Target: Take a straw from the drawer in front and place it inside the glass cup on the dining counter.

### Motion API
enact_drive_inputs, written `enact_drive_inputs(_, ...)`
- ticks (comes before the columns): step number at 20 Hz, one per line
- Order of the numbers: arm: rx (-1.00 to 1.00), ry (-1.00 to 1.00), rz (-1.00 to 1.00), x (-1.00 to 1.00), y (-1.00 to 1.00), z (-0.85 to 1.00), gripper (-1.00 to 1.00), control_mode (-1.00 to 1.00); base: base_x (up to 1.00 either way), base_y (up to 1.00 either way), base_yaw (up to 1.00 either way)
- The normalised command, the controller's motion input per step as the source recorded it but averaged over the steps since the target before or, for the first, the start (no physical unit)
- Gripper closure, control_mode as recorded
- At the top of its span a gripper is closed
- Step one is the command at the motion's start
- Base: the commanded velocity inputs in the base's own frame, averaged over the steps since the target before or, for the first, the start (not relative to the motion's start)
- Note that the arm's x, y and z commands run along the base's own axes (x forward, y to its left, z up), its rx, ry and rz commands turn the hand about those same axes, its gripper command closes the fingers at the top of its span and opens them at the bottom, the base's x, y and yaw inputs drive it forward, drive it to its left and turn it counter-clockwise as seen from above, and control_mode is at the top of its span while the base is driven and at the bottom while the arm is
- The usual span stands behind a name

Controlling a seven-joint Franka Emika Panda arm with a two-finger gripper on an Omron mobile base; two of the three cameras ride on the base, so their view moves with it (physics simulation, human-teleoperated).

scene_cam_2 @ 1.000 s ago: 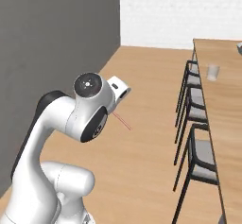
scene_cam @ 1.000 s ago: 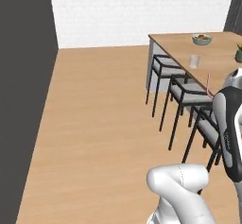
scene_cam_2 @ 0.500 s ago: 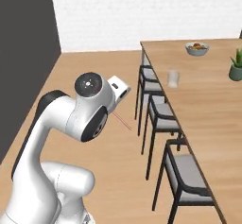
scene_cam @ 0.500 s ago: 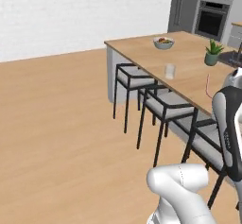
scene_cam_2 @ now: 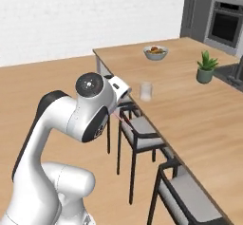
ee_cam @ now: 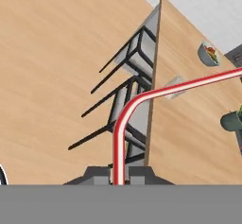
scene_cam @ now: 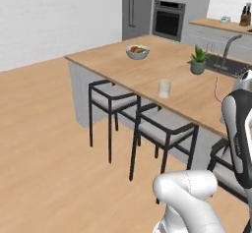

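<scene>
Hand view has the jaws (ee_cam: 118, 176) clenched on the straw (ee_cam: 124, 124), rising between them and bending right. Since a second ago the base has swung round, bringing the glass cup (scene_cam: 164, 88) on the bench (scene_cam: 206, 97) ahead; placing comes next.

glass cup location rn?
The glass cup stands upright on the dining counter near its stool-side edge, between the fruit bowl and the potted plant; in the right base view it sits just right of centre.
</scene>
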Motion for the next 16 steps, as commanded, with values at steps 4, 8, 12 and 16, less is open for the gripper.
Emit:
enact_drive_inputs(4,0.0,0.0,0.0,0.0,0.0,0.0,1.0,1.0,0.87,0.68,-0.49)
enact_drive_inputs(8,0.0,0.0,0.0,0.0,0.0,0.0,1.0,1.0,0.83,0.65,-0.5)
enact_drive_inputs(12,0.0,0.0,0.0,0.0,0.0,0.0,1.0,1.0,0.82,0.63,-0.49)
enact_drive_inputs(16,0.0,0.0,0.0,0.0,0.0,0.0,1.0,1.0,0.79,0.4,-0.52)
